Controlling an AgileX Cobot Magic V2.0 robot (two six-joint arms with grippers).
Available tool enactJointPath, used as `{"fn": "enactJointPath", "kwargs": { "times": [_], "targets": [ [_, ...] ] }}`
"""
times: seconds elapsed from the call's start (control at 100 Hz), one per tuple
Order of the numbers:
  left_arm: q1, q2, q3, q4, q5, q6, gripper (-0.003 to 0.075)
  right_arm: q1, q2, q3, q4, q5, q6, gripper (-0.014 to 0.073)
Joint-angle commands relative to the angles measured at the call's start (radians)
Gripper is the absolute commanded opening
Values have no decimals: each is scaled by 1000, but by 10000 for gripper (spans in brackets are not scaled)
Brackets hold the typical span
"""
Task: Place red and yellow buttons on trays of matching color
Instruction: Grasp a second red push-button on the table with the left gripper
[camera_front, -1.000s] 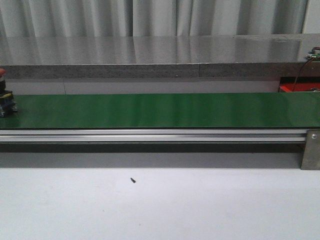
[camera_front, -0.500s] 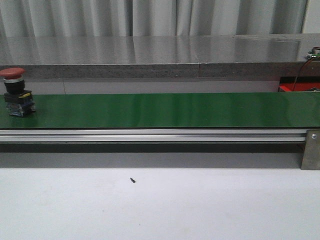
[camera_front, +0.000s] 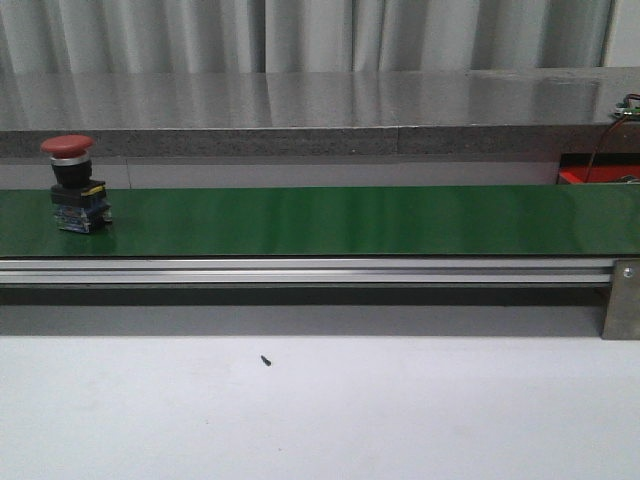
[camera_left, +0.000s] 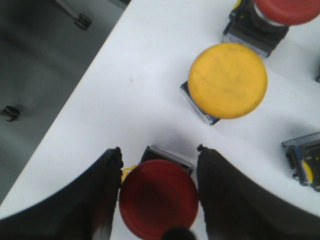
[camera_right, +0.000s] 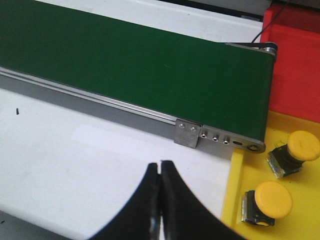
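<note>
Right between the left gripper (camera_left: 159, 192)'s two dark fingers (camera_left: 102, 192) sits a red button (camera_left: 159, 198), seen from above: its round cap faces the camera and its long axis runs straight up toward the wrist. The fingers stand apart on either side of the cap, very close to it; whether they actually press it cannot be told. The cap's near edge is cut off by the frame. Just beyond the fingertips a yellow button (camera_left: 228, 80) stands upright on the white surface (camera_left: 125, 100), and past it another red-capped one (camera_left: 285, 10) is only partly in view.

The right gripper (camera_right: 160, 200) hangs over the white table (camera_right: 75, 165) with its fingertips pressed together, holding nothing. Off to one side of them, two yellow buttons (camera_right: 267, 200) lie tilted on the yellow tray (camera_right: 235, 190). Beyond the fingertips runs the green conveyor belt (camera_right: 125, 70), and past its end a red tray (camera_right: 295, 65) shows in part.

In the front view neither arm appears; a red mushroom button (camera_front: 76, 185) stands upright near the belt's left end.
</note>
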Motion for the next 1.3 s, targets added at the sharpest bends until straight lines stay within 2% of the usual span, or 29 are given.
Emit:
{"fn": "enactJointPath", "kwargs": {
  "times": [0.0,0.73,0.83,1.05,1.29],
  "targets": [
    [3,-45,-31,-7,-30,-10,323,0,-1,-25,16,-52,-7,-61],
    [3,-44,-31,-7,-32,-10,322,0,-1,-25,16,-52,-7,-61],
    [3,-44,-31,-7,-28,-10,291,0,-1,-25,16,-52,-7,-61],
    [3,-44,-31,-7,-19,-10,172,0,-1,-25,16,-52,-7,-61],
    [3,-49,-33,-10,0,-10,144,0,-1,-25,16,-52,-7,-61]
  ]
}}
